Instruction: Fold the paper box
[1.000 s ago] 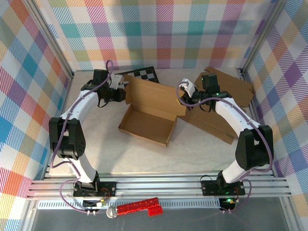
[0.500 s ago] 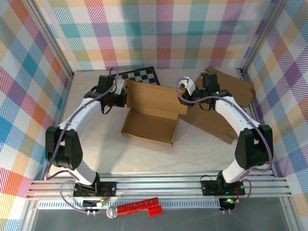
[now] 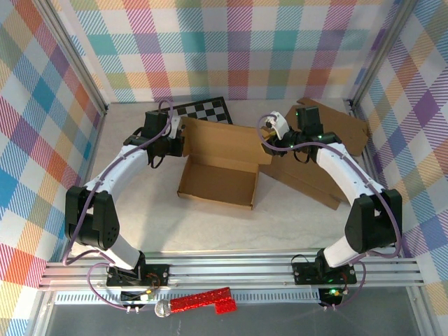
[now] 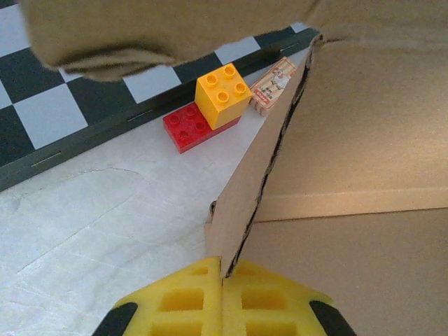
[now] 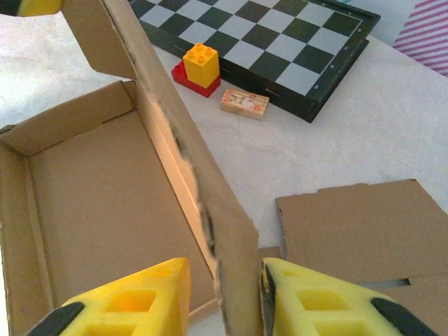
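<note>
The brown paper box (image 3: 217, 183) lies open in the middle of the table, its lid (image 3: 227, 140) standing up along the far side. My left gripper (image 3: 180, 134) is at the lid's left end, and in the left wrist view (image 4: 224, 269) its yellow pads are shut on the thin edge of a side flap (image 4: 259, 175). My right gripper (image 3: 269, 133) is at the lid's right end. In the right wrist view (image 5: 225, 269) it straddles the lid's edge (image 5: 210, 203). It is open, with the right pad against the cardboard and a gap on the left.
A chessboard (image 3: 206, 109) lies behind the box, with a yellow brick (image 4: 222, 94) on a red brick (image 4: 185, 127) and a small printed box (image 4: 273, 85) beside it. Flat cardboard sheets (image 3: 329, 140) lie to the right. A red glittery object (image 3: 203, 302) rests on the front rail.
The right jaws have opened from their grip on the lid's edge. The left gripper closed on the side flap, and the box has turned square to the table's front.
</note>
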Controlling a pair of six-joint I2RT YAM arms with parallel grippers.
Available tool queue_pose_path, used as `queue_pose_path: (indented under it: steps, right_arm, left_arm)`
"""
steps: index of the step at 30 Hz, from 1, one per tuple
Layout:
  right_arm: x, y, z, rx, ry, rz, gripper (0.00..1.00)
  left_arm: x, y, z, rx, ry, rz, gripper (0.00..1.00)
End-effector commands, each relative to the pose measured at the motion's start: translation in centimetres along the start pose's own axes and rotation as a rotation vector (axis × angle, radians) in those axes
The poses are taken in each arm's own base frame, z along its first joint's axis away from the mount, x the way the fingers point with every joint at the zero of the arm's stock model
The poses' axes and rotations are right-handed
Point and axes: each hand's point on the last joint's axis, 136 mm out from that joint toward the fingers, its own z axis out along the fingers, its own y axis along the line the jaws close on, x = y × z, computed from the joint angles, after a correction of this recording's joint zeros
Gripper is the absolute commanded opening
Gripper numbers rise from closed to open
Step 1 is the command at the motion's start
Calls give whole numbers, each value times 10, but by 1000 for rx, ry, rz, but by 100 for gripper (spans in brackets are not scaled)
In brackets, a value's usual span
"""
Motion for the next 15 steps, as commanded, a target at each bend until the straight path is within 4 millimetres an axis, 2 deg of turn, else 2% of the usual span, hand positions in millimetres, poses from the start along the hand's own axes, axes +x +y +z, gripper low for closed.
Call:
queue_pose_path:
  steps: [1,7,15]
  right_arm:
    - [18,0,8,1,52,40,37]
    - [29,3,15,-14,62,72,34]
    - [23,-11,25,11,65,72,26]
  left_arm:
    - [-4,-3,-5,2,-8,-6,0]
    - [-3,-6,-6,10,-7,-2,0]
    - [-5,-7,-8,13,-13,-1,0]
